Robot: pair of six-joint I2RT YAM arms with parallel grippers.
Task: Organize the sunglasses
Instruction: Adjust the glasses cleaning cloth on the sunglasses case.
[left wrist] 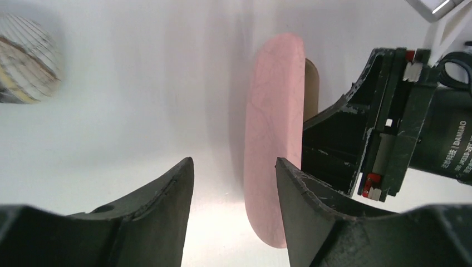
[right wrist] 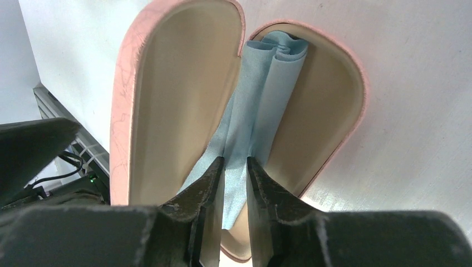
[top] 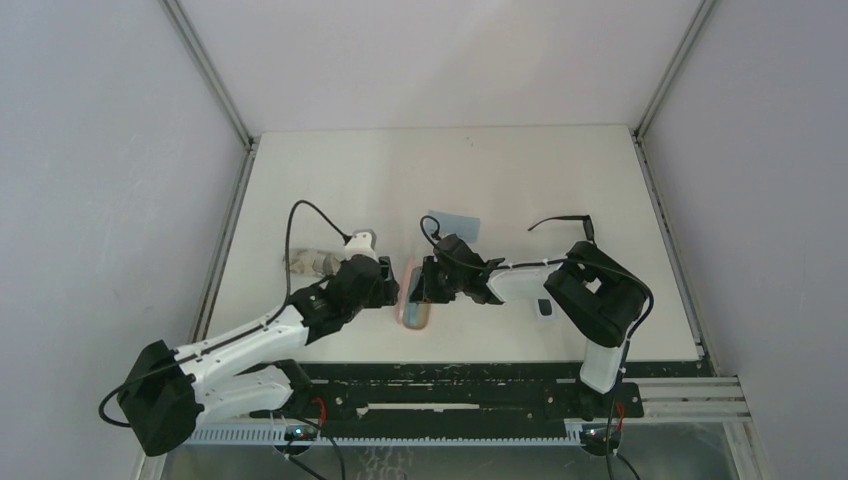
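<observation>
The sunglasses point(top: 580, 220) lie on the white table point(top: 330, 170) beyond the right arm's elbow, well apart from both grippers. From above they show only as a thin black wire line, the lenses too small to make out. The right gripper point(right wrist: 235, 167) is pinched nearly closed on a soft folded blue cloth point(right wrist: 261, 94) inside the open pink case point(right wrist: 183, 83), whose smooth tan lining is partly hidden behind the fingers. The left gripper point(left wrist: 232, 164) gapes wide and empty, apparently just beside the case's rounded shell.

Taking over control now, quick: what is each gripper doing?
Left gripper: open, holding nothing, next to the pink case.
Right gripper: shut on the light-blue cloth inside the open case.
</observation>
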